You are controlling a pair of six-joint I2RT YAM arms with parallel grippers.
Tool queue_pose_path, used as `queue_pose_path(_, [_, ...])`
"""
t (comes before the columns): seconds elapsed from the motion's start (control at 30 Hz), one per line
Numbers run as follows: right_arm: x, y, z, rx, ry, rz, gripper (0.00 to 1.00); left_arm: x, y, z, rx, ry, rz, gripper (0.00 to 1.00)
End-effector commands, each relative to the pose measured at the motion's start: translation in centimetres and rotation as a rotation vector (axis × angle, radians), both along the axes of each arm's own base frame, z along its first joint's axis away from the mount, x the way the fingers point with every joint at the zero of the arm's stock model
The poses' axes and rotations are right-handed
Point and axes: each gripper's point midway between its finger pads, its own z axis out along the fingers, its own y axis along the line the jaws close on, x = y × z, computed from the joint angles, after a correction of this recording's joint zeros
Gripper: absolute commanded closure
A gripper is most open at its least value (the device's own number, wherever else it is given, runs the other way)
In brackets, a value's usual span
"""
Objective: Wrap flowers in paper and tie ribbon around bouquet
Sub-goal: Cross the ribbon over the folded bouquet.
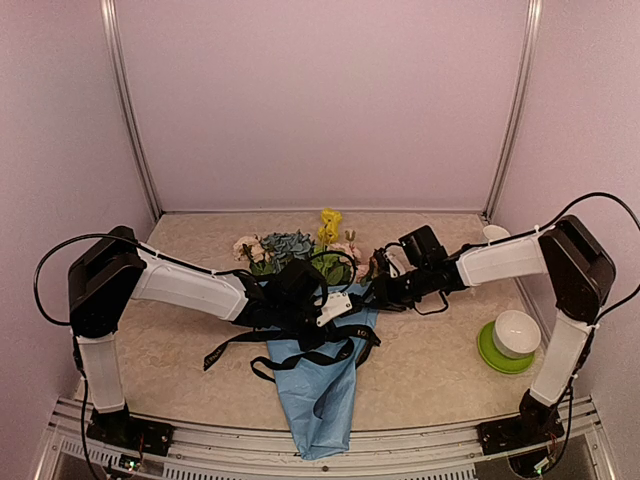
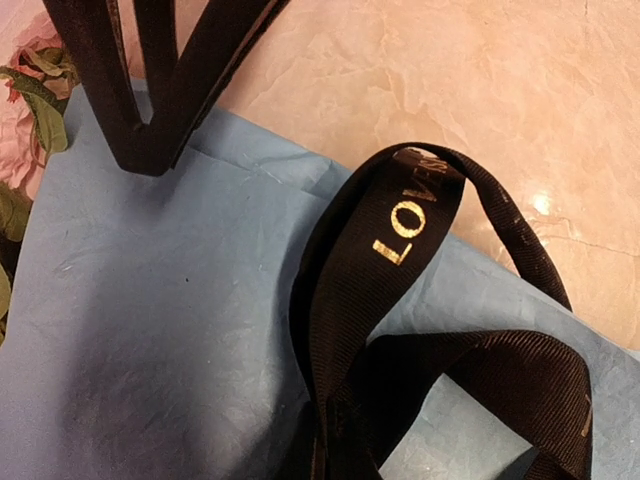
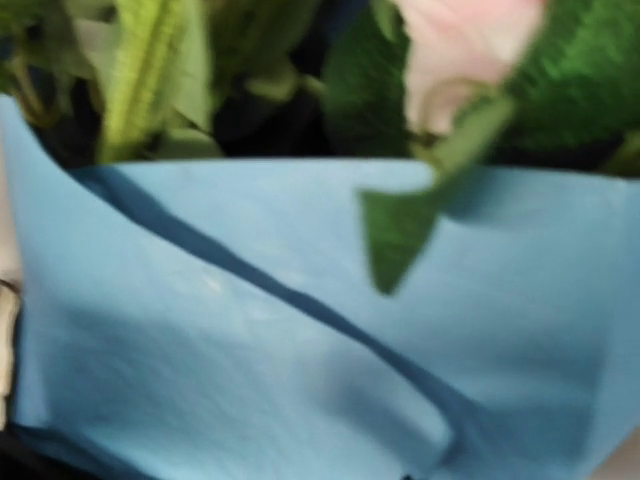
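Observation:
The bouquet lies mid-table, with the flowers [image 1: 288,246] pointing away and the light blue paper [image 1: 320,390] tapering toward the near edge. The black ribbon [image 1: 292,347] loops across the paper. In the left wrist view the ribbon [image 2: 410,215] shows gold lettering and bunches together at the bottom centre. My left gripper [image 1: 322,312] sits over the cone's middle, shut on that ribbon. Its fingertips show at the bottom of the wrist frame. My right gripper [image 1: 378,293] presses at the paper's right edge below the blooms. Its wrist view is filled by blurred paper [image 3: 300,350] and leaves [image 3: 400,235], and its jaws are hidden.
A white bowl [image 1: 516,333] stands on a green plate [image 1: 497,358] at the right, beside the right arm. A small white object [image 1: 494,232] lies at the back right corner. Pale walls with metal uprights close in the table on three sides.

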Motion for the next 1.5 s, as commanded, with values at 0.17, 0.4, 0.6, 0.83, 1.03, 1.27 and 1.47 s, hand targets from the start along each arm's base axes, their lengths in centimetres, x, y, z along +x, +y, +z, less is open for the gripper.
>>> queue_pose_path(0.17, [0.9, 0.3, -2.2, -0.028, 0.048, 0.008, 0.51, -0.4, 0.0, -0.6, -0.009, 0.026, -0.005, 1.00])
queue_pose_path(0.4, [0.4, 2.2, -1.8, 0.080, 0.063, 0.082, 0.66, -0.4, 0.0, -0.9, -0.004, 0.030, -0.002, 1.00])
queue_pose_path(0.6, [1.1, 1.7, -1.1, 0.113, 0.042, 0.066, 1.00, -0.1, -0.1, 0.6, -0.038, 0.028, 0.018, 1.00])
queue_pose_path(0.83, [2.3, -0.3, -0.5, 0.108, -0.005, 0.065, 1.00, -0.8, -0.5, 5.3, -0.127, 0.015, 0.004, 1.00])
queue_pose_path(1.03, [2.2, -0.5, -1.4, 0.103, 0.009, 0.083, 1.00, -3.0, -0.6, 8.2, -0.185, 0.059, -0.010, 1.00])
queue_pose_path(1.27, [1.8, -0.8, -3.0, 0.086, 0.035, 0.090, 1.00, -7.5, 0.1, 15.8, -0.291, 0.025, -0.078, 1.00])
queue_pose_path(1.47, [1.6, -0.9, -3.7, 0.071, 0.045, 0.093, 1.00, -12.0, 0.4, 18.7, -0.333, 0.061, -0.176, 1.00])
